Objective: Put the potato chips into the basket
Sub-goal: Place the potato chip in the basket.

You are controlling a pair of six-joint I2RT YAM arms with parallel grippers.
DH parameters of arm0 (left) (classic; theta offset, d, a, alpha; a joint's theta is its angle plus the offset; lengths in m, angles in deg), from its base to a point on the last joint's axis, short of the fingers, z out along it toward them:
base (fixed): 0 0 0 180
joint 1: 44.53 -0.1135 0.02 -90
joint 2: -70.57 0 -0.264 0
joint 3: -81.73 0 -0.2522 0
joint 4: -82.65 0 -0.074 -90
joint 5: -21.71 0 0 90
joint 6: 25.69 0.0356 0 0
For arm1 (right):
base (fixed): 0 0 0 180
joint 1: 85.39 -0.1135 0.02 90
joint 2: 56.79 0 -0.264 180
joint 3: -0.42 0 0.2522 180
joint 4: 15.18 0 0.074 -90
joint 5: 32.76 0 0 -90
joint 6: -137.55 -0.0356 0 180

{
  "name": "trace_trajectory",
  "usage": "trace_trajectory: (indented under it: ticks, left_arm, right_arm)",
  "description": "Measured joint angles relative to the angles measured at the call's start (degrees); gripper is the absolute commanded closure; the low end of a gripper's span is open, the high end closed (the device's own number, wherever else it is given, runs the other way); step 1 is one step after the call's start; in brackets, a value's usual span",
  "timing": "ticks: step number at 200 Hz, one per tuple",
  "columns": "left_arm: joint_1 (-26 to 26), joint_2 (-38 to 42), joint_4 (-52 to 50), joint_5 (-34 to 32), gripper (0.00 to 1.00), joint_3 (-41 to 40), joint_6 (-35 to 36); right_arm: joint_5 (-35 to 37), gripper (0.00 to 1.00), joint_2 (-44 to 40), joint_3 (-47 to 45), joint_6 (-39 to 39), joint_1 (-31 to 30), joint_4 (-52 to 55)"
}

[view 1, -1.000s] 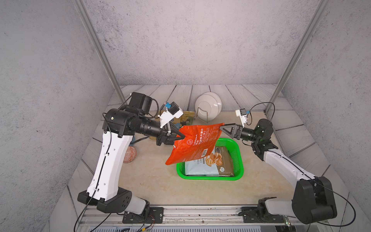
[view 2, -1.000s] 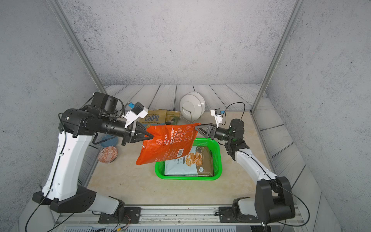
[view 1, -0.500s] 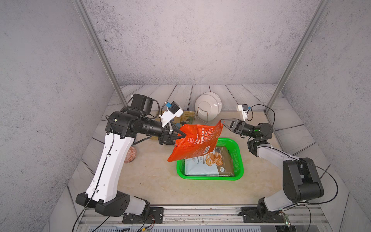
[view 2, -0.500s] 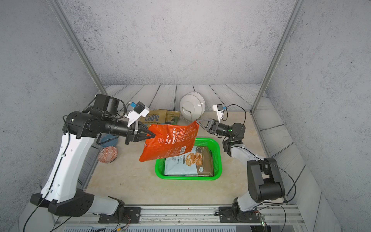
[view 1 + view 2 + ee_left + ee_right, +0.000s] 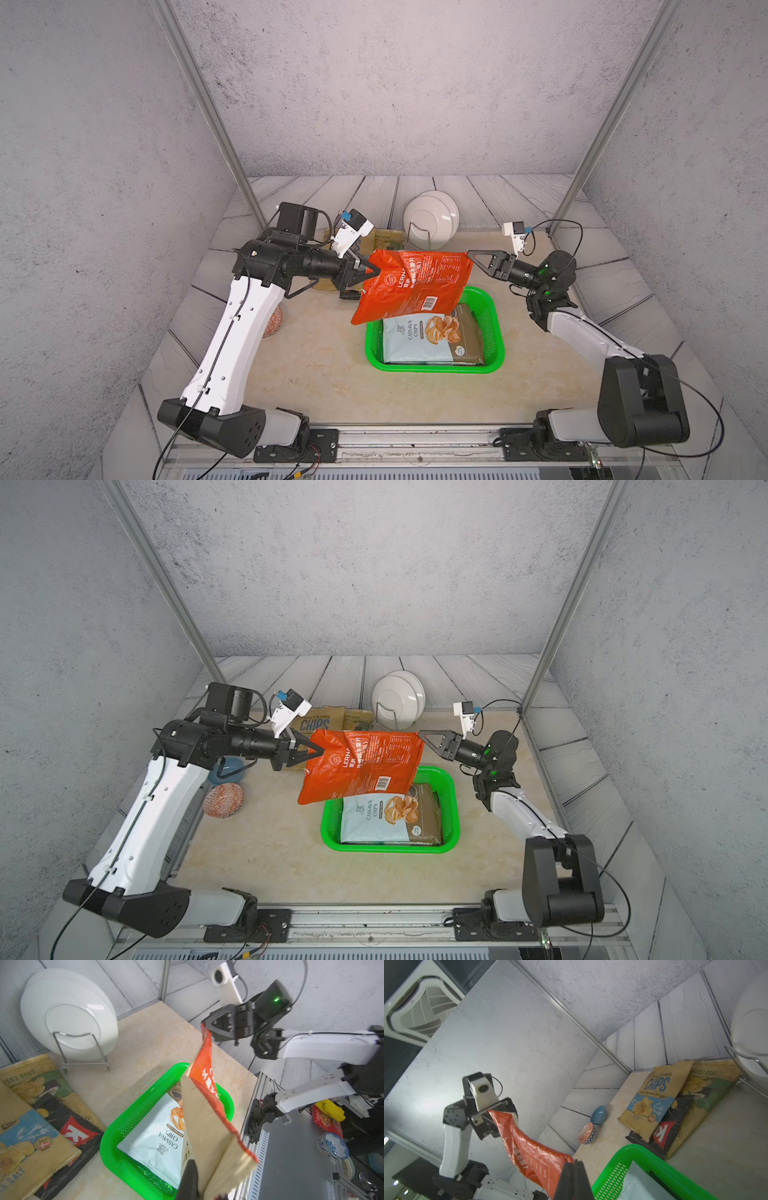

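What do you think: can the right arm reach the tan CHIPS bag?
Probably not. The right claw seems shut on a corner of the orange bag, which the left claw also holds, and the tan CHIPS bag lies behind the left claw.

A beige, marble-look tabletop (image 5: 316, 374) fills the lower middle of both top views, bordered at the back and sides by grey plank-patterned panels (image 5: 374, 195). A bright-green perforated basket (image 5: 432, 368) sits on it right of centre. Along the far edge, at upper centre, overlapping chip bags (image 5: 316, 724) lie flat, a tan "CHIPS" bag uppermost. Just to their right a wire rack (image 5: 72, 1032) stands on the surface, holding white plates (image 5: 397, 698) upright. At the left edge a blue bowl (image 5: 226, 771) and a red-patterned bowl (image 5: 224, 799) rest near each other.
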Motion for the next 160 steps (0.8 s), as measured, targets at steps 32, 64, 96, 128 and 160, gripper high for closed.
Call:
trace_trajectory:
  ticks: [32, 64, 96, 128, 160]
  left_arm:
    - [0.0, 0.6, 7.3, -2.3, 0.99, -10.0, -3.2]
    - [0.0, 0.0, 11.7, -2.5, 0.99, -16.9, -4.1]
    - [0.1, -0.9, 13.8, -1.6, 0.99, -21.8, -4.0]
    - [0.2, -1.1, 16.2, 0.4, 0.99, -26.7, -3.3]
    - [0.9, -1.9, 20.0, 1.8, 0.98, -30.3, -3.7]
  right_arm:
    - [6.3, 1.00, -7.8, 4.2, 16.6, -0.1, 28.2]
    - [9.5, 1.00, -9.0, 4.2, 23.0, -0.2, 43.2]
    - [12.1, 1.00, -10.3, 2.0, 25.9, -0.7, 53.1]
    - [14.8, 1.00, -14.6, 1.7, 28.4, -1.0, 60.7]
    - [18.3, 1.00, -16.6, 1.7, 30.7, -1.2, 65.9]
